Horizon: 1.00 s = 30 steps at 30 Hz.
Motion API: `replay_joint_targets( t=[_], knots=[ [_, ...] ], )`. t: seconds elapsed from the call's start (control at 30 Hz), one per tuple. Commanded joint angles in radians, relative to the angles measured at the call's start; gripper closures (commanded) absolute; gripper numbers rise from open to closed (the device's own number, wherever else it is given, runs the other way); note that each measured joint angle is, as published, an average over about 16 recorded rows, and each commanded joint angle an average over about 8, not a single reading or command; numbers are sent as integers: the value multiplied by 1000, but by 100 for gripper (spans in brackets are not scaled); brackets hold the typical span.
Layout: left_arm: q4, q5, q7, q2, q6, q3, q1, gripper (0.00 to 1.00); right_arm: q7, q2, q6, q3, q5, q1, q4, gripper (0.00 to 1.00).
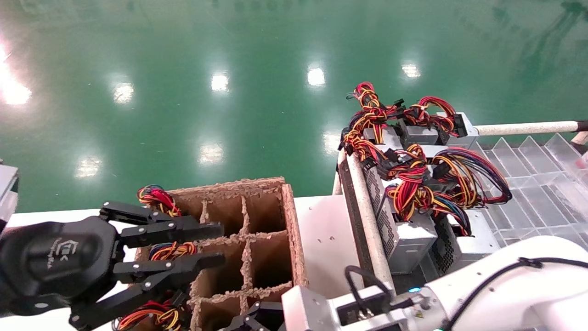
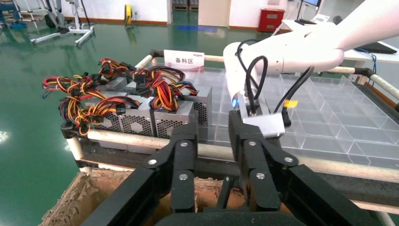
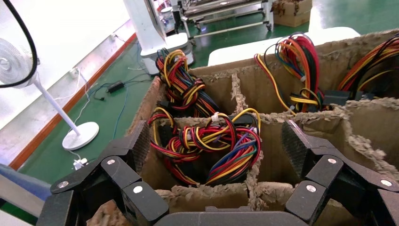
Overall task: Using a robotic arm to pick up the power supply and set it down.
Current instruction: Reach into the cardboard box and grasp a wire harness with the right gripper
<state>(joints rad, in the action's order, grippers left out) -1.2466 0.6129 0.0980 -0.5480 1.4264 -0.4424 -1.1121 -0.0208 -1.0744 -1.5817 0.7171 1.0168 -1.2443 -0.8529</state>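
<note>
Nearest the robot: right claw (image 3: 214, 155) hangs low over the front edge of the cardboard crate (image 1: 275, 239), jaws spread wide w/ nothing between them; right wrist view looks at a slant across a cell stuffed w/ a cable bundle (image 3: 207, 146). Left claw (image 1: 220, 246) is over the crate's left cells, fingers parted a moderate gap, also empty.

Crate is a divided box w/ ragged partitions; left-hand cells show coloured wire tops, so units likely sit in them already; middle and right cells look empty.

Farther right, past a strip of white bench (image 1: 321, 239), the remaining power supplies (image 1: 404, 239) stand packed side by side on a rack behind a white rail (image 1: 363, 216), next to clear plastic trays (image 1: 528, 184).

Looks: small silver-grey metal boxes, perforated vent faces, each trailing red/yellow/orange/black wires that tangle w/ the neighbours'.

Handling, as a judgement: rigid steel case, prob. fairly heavy for its size, smooth sides so could slip. Best hold is across the two flat opposite walls of the case, not the cables – those are floppy, would swing and snag on neighbouring bundles or crate partitions.
</note>
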Motion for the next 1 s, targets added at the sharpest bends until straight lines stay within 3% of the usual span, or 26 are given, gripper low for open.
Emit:
replay_joint_targets(
  t=[0.03,0.47,1.0],
  knots=[
    [0,0,0,0,0,0,0,100,-14,-20,0,25,3,-12,30,99],
    [0,0,0,0,0,0,0,100,-70,-67,-4,150,-22,-82,154,100],
    [0,0,0,0,0,0,0,100,-117,-69,-3,262,-110,-126,209,100]
  ],
)
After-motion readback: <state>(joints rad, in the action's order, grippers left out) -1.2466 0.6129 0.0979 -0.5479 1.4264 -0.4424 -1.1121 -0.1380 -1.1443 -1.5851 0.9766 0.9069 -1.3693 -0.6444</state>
